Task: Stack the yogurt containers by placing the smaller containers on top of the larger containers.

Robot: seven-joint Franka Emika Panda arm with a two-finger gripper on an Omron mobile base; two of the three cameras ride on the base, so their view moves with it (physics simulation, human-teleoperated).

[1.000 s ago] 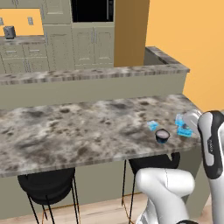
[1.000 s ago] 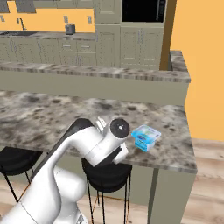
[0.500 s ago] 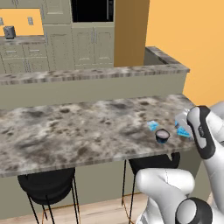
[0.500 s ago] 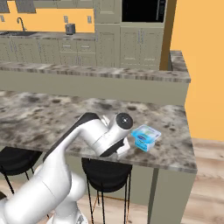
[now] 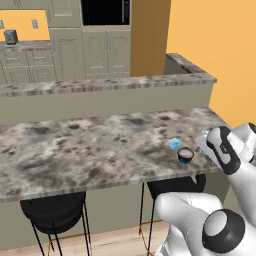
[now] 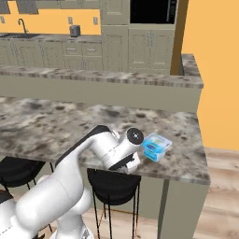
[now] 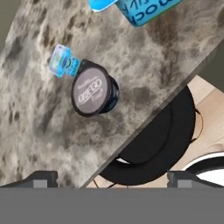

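Gripper: spread wide, holding nothing, above the surface edge.
Dark cup: upright, near small blue tub.
Large blue tub: near.

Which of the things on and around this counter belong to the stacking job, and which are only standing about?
Belong to the job:
dark round cup
small light-blue tub beside it
larger light-blue tub
open gripper

Just standing about:
black stools under the counter
toaster on the far counter
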